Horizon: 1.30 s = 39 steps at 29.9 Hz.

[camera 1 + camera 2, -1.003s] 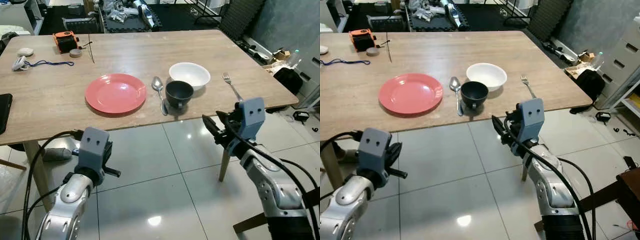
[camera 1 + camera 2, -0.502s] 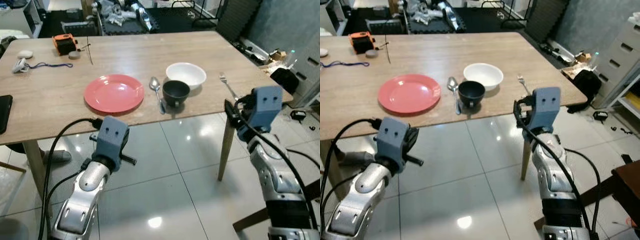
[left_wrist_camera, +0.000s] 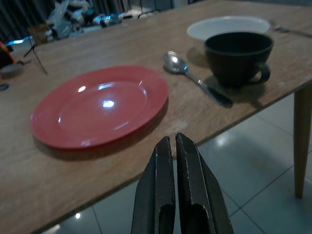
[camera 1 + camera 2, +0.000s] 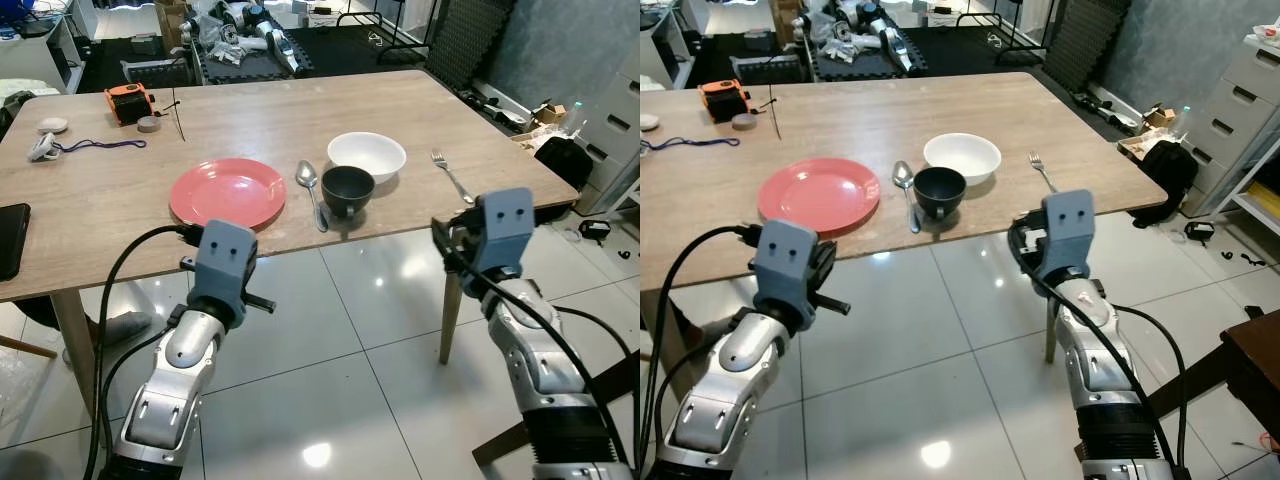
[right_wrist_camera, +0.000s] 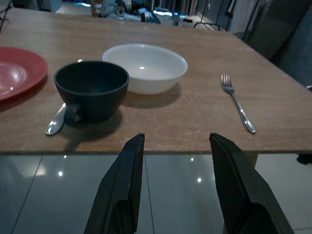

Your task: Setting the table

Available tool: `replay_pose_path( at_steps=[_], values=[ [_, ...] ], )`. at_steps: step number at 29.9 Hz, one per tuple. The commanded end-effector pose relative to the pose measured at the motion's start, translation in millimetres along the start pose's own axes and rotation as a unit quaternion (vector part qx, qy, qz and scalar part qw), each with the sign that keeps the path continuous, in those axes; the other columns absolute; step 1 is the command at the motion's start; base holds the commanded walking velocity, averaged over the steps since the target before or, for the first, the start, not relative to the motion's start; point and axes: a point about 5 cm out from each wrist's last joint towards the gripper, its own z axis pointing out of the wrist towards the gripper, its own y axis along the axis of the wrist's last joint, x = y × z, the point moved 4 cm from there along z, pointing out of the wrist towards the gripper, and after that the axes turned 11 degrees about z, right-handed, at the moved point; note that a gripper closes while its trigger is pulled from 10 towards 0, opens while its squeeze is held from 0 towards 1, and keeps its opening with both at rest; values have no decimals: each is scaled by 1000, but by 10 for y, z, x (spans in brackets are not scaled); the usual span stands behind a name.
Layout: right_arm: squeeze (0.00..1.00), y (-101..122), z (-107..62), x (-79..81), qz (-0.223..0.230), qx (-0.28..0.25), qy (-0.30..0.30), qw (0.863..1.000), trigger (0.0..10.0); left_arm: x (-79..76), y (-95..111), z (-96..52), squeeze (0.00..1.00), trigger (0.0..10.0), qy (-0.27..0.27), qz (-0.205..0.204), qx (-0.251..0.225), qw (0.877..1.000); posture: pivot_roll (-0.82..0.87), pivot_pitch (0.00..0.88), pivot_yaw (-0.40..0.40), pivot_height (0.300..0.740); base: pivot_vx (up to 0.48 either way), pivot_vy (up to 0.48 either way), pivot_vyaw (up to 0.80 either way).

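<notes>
From the head, left eye view: the wooden table [image 4: 90, 200] sits a little further off than it did a second ago, and both arms have come up in front of its near edge, so the camera has shifted while the robot squares up; nothing on the table has been moved. The red plate [image 4: 229, 192] lies near the front edge, a spoon [image 4: 311, 185] just to its right, then a black cup [image 4: 347, 189] touching or almost touching a white bowl [image 4: 367, 156] behind it. A fork [image 4: 450, 175] lies apart, towards the right corner. To my mind the setting has not yet begun in earnest.

Right eye view: the same spread. The left gripper [image 4: 830, 300] hangs below the table edge under the plate; the right gripper [image 4: 1025, 262] hangs off the front edge, between cup and fork.

Left wrist view: the left gripper's fingers [image 3: 161, 195] are pressed together with nothing between them, aimed at the plate's rim. The plate is glossy and bare, the spoon bowl-up.

Right wrist view: the right gripper's fingers [image 5: 124, 195] stand wide apart and empty, level with the tabletop. The fork is tines away, slightly angled.
</notes>
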Motion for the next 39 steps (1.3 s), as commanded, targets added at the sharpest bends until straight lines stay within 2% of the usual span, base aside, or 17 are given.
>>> replay_pose_path(
  at_steps=[1, 9, 17, 19, 24, 39],
  values=[
    [0, 3, 6, -77, -2, -4, -14, 1000, 10000, -73, -93, -29, 0, 10000, -7, -9, 16, 1000, -16, 113, 63, 740, 0, 0, 0],
    [0, -8, -14, -113, -3, -1, -17, 1000, 10000, -106, -97, -25, 0, 10000, -11, -12, 16, 1000, -26, 126, 59, 740, 0, 0, 0],
    [0, -19, 3, -54, 0, 2, -4, 1000, 10000, -51, -173, -49, 0, 10000, 3, -27, 35, 999, -22, 140, 42, 740, 0, 0, 0],
    [0, -10, 13, -29, 2, 0, -1, 1000, 10000, -54, -156, -59, 0, 10000, 3, -38, 33, 999, -20, 142, 41, 740, 0, 0, 0],
    [0, 3, 22, -6, 4, -2, 2, 1000, 10000, -60, -131, -60, 0, 10000, 1, -35, 28, 999, -19, 145, 42, 740, 0, 0, 0],
    [0, 16, 26, -22, 6, -5, 1, 1000, 10000, -31, -109, -39, 0, 10000, 4, -28, 21, 999, -17, 145, 43, 740, 453, 0, 0]
  ],
)
